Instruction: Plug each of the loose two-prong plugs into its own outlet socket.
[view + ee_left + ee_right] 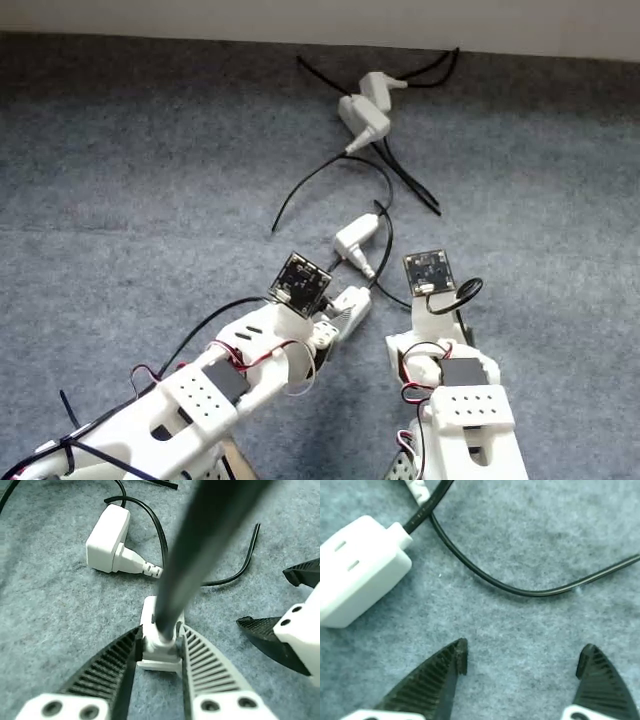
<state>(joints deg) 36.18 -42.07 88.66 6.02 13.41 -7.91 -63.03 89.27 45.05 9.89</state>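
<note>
Clamping a plug, the left gripper seemed to be pressing it into the socket; the right gripper hovered near the socket, jaws apart. Letting go of the plug likely came next.

The left arm lies low and slanted; the left gripper is squeezed tight on a white plug; the right arm sits just beside it; the right gripper points down, fingers wide apart.
</note>
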